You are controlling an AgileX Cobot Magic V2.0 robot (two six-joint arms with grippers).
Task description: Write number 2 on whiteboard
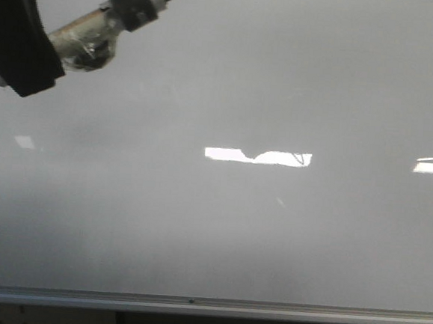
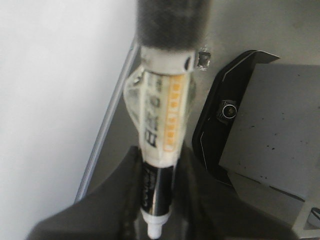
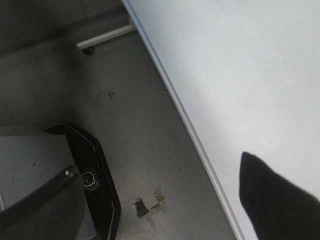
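No 2 shows yet on the whiteboard (image 1: 219,230), which fills your view down to its bottom rail. Your left fingers (image 2: 155,200) clamp the marker (image 1: 111,19), tip off the board; bring it squarely into light contact before stroking. The right fingers (image 3: 280,200) are spread wide open, with nothing between them.

blank whiteboard (image 3: 240,75), silver rail (image 3: 200,145), grey floor (image 3: 130,125)

We see the whiteboard (image 1: 219,222), glossy grey-white, filling the front view and standing upright. Bright rectangular reflections sit across its middle, and a silver rail (image 1: 190,305) runs along its bottom edge.
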